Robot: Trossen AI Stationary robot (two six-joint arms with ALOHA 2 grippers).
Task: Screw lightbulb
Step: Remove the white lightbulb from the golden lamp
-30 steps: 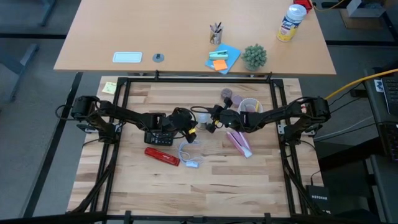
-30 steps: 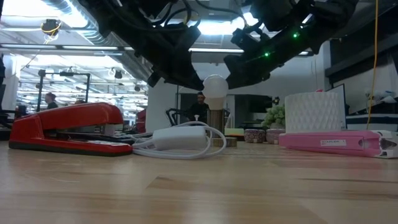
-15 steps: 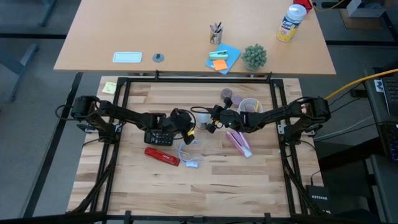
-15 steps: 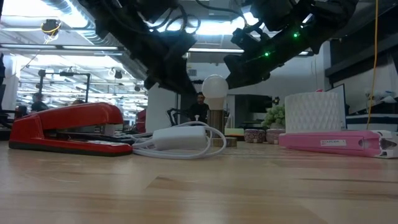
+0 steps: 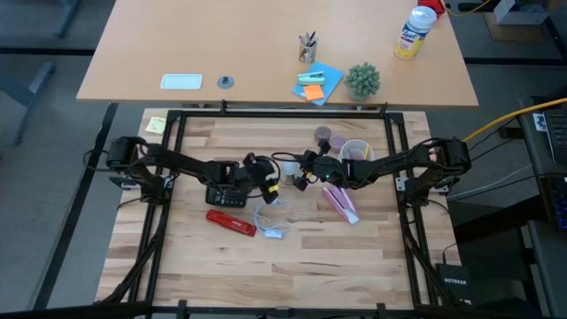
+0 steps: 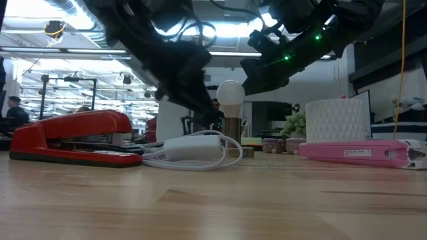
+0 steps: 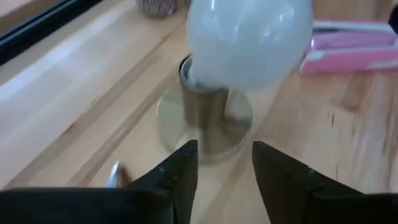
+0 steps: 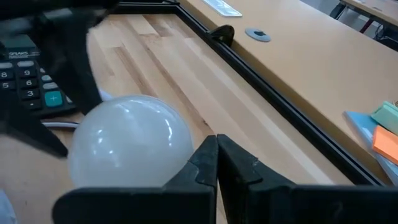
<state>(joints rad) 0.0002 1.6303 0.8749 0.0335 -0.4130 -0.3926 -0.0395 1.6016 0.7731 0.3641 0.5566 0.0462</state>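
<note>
With my left gripper (image 7: 224, 163) released below the lightbulb (image 7: 249, 37) at frame top, I should regrip squarely before twisting again.

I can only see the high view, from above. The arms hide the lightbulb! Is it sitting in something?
Observer: Yes. The left wrist view shows the lightbulb standing in a metal socket on the table.
Operator: Is the left gripper squeezing it?
Observer: No. The left gripper is open, with its fingers short of the bulb.
Operator: And the right one?
Observer: The right gripper is shut, fingers together beside the bulb. I can't tell if it touches the glass.
</note>
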